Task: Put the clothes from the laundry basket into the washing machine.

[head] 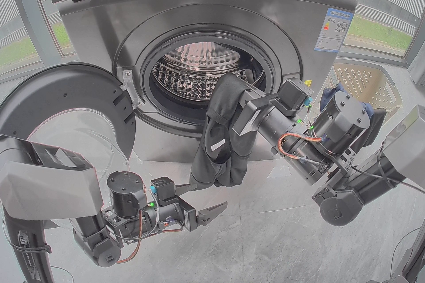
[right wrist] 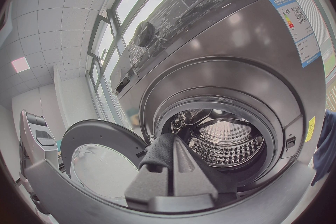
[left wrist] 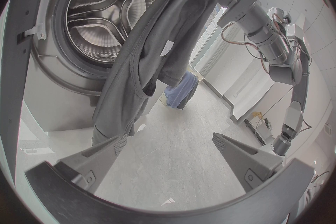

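In the head view, the right gripper (head: pixel 239 93) held the dark garment (head: pixel 220 138) clenched at the mouth of the washing machine (head: pixel 199 14), with most of the cloth hanging outside. Pushed in like that, the tail could snag on the door seal (head: pixel 142 76) or drop to the floor (head: pixel 274 231). The left gripper (head: pixel 207 200) hung low, spread and empty.

In the left wrist view, the hem dangled just beside one of its fingers (left wrist: pixel 105 153), which might catch it.

In the right wrist view, the right fingers (right wrist: pixel 185 168) pinched only a fold, a hold that could slip.
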You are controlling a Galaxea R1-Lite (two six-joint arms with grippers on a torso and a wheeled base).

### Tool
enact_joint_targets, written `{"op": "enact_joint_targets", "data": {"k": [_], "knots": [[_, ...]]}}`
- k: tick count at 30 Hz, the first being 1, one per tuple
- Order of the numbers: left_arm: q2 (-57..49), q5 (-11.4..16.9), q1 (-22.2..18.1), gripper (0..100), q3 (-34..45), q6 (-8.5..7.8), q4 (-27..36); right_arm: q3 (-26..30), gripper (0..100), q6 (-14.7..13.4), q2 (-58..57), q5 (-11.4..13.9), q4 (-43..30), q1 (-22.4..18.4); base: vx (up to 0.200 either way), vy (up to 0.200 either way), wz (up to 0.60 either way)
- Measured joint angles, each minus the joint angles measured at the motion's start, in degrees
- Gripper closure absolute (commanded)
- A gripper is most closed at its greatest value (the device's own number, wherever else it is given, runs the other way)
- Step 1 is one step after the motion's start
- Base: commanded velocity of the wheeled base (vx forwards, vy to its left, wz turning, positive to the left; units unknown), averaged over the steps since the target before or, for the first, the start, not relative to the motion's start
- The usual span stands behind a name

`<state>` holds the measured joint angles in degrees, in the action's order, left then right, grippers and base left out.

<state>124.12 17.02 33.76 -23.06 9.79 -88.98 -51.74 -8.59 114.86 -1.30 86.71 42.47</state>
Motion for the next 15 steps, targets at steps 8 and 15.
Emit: {"op": "enact_joint_targets", "data": {"k": [8,15], "knots": [[5.50,-0.66,-0.63,0,-7.78,-0.13,0.00,-0.20,100,-0.02,0.11,-0.39,-0.06,0.83,0.000,0.000,0.00],[9.61,-1.39,-2.26,0,-14.53,-0.11,0.05,-0.09,100,-0.05,0.16,-0.44,0.07,1.33,0.000,0.000,0.00]]}}
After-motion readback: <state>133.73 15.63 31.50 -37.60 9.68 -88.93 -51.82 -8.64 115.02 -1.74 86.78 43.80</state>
